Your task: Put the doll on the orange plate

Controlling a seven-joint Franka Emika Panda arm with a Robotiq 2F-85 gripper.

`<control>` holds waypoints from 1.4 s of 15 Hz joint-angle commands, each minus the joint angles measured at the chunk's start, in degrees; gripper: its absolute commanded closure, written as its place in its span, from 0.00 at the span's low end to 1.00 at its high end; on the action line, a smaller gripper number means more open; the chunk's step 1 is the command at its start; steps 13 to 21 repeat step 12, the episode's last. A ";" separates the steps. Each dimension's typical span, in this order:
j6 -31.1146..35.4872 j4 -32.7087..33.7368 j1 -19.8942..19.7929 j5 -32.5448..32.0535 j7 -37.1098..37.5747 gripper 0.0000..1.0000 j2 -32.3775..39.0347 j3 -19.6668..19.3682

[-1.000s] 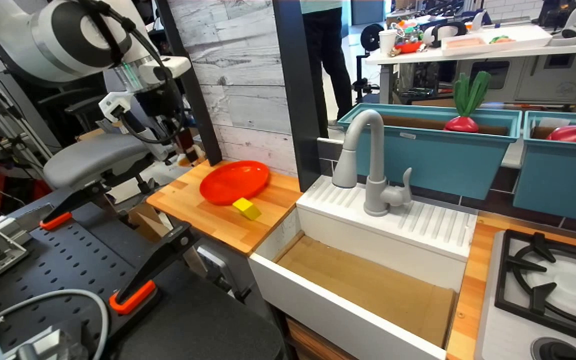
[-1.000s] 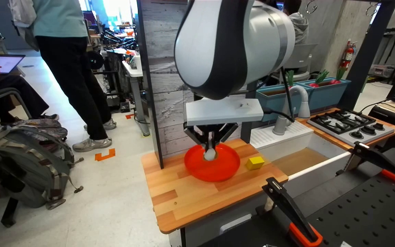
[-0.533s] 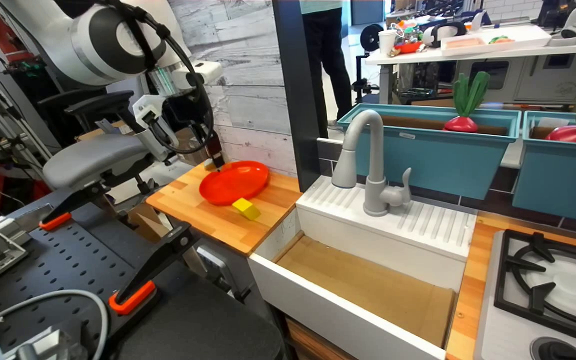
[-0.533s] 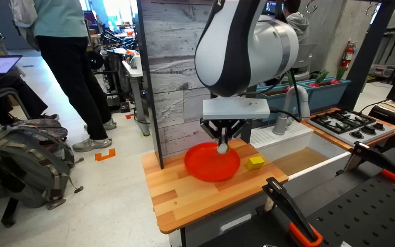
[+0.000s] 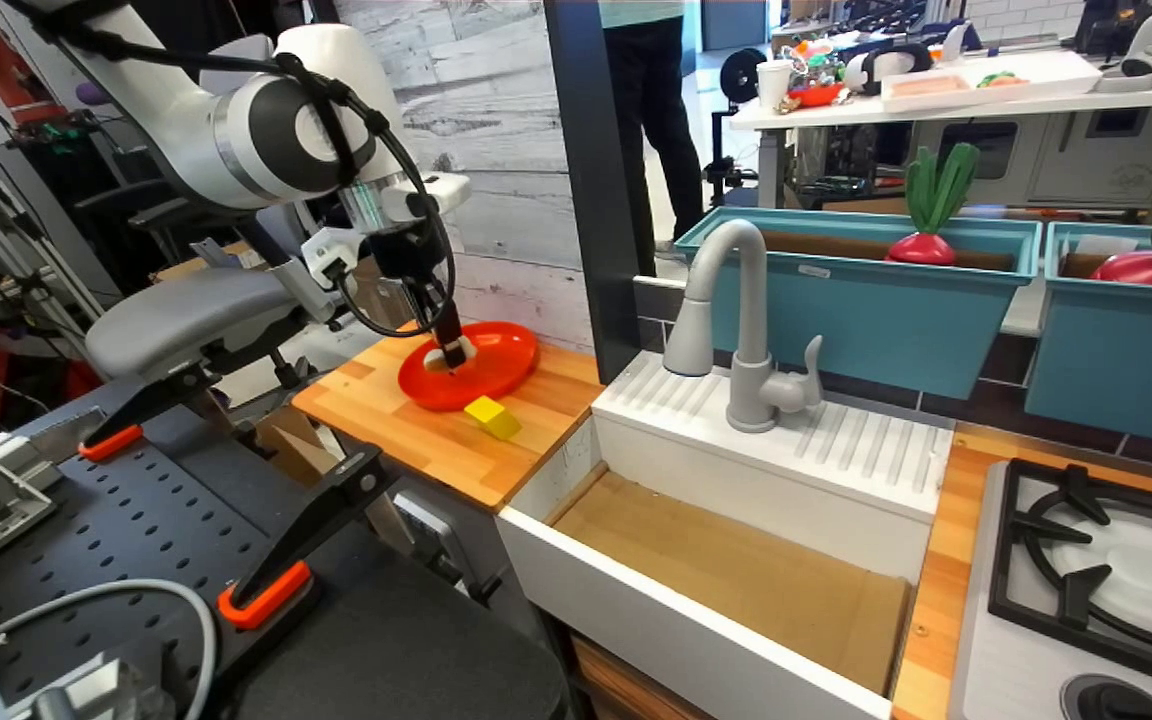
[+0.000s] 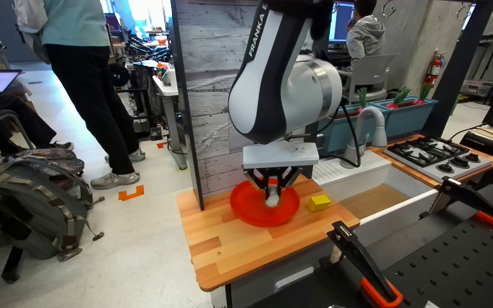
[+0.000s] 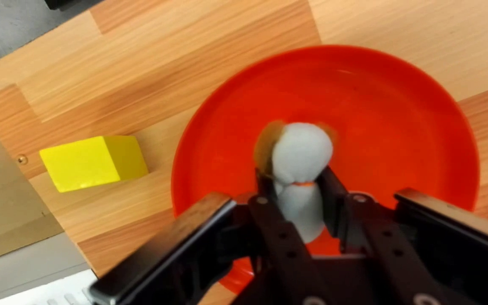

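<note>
The end effector (image 7: 295, 180) is opening to let go of the doll (image 7: 302, 153), between two black fingers (image 7: 333, 199). To me the doll looks like round white lumps with some brown at the edge, and it is too blurry to see more. It is over the orange plate (image 7: 400, 127), inside the rim. I can't tell if it touches the plate or hangs just above it. The white and black robot arm (image 6: 248, 102) leans over the plate from above. The plate sits on the wooden bench (image 6: 246, 252). A yellow block (image 7: 83, 165) is on the bench too, near the plate but not touching it. Gray-white boards (image 6: 212, 141) stand up like a wall just beside the plate. Past the block, going away from the plate, is a white sink (image 5: 636, 625) with a gray tap (image 5: 754, 300). Even farther from the plate, past the sink, is a stove (image 5: 1016, 660). Two blue tubs (image 5: 856, 320) with red radishes (image 5: 924, 250) are well apart from the plate. So is somebody in black pants (image 6: 79, 77), who is standing up.
</note>
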 commanded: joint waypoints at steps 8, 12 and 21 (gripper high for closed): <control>9.07 -12.50 3.24 0.53 -0.34 0.00 -10.01 0.35; 5.56 -5.49 2.60 0.75 -0.58 0.00 -4.62 0.12; 5.56 -5.49 2.60 0.75 -0.58 0.00 -4.62 0.12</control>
